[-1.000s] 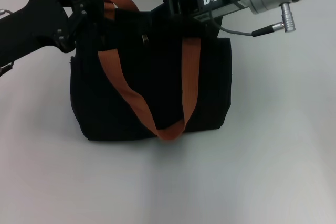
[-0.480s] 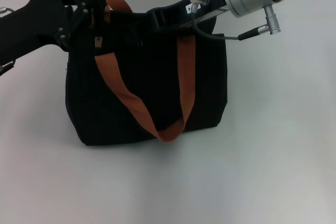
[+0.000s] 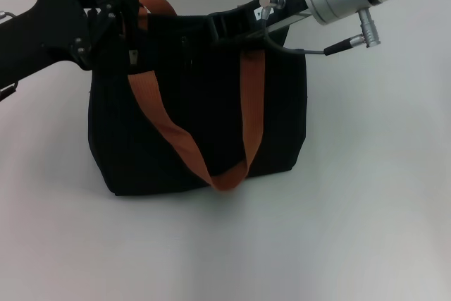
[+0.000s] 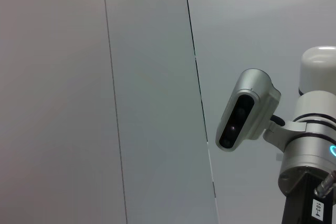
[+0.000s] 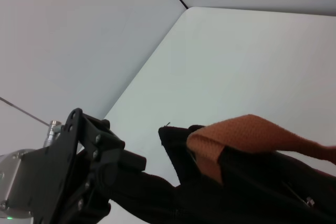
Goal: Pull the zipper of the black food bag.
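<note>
Black cloth makes up the bag [image 3: 197,114], standing mid-table [image 3: 366,209]. Left gripper [image 3: 123,19] pinches the bag's far-left top corner. Right gripper [image 3: 218,27] sits on the far top edge; I cannot tell if its fingers grip. I can see the zipper slider, but progress is unclear. Open table lies all around.

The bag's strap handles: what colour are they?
Rust-orange strap handles against the black food bag; clearest in the head view.

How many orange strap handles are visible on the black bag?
2: one handle hangs down the front of the black food bag; another handle rises at its back left corner.
</note>
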Available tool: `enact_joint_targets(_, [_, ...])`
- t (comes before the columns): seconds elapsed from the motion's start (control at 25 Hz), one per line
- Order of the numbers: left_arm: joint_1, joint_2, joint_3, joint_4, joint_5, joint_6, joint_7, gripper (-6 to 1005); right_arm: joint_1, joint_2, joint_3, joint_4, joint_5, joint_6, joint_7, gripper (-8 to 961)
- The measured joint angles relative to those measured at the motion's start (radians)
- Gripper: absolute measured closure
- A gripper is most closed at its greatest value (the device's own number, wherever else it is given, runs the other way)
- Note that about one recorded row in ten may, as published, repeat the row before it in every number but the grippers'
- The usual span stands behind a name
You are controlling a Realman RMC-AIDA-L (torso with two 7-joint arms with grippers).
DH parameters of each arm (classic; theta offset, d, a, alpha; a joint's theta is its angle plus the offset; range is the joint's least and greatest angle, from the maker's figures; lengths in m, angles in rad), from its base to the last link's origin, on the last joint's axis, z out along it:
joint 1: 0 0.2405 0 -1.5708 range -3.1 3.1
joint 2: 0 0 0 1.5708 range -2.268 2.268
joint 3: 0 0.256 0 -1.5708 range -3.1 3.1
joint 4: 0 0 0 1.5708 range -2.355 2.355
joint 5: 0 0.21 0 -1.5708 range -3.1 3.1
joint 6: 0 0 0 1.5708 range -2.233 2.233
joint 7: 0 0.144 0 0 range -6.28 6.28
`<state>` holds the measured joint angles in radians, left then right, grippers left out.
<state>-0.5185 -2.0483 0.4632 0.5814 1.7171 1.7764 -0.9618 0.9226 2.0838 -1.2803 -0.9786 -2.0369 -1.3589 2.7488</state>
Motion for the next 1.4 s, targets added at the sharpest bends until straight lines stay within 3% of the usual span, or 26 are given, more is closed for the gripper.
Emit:
enact_joint_targets(0.16, [0.001,0.0,0.0,0.0,-0.001,0.002,0.0,892,0.0,0.0,-0.002,-0.001,-0.006,0.004,0.0,943])
enact_joint_targets(1.4, [0.008,0.009,-0.006,0.0,-0.003,0.014,0.009,886,-0.031,0.003,-0.041,-0.243,-0.233,-0.033,0.184,952])
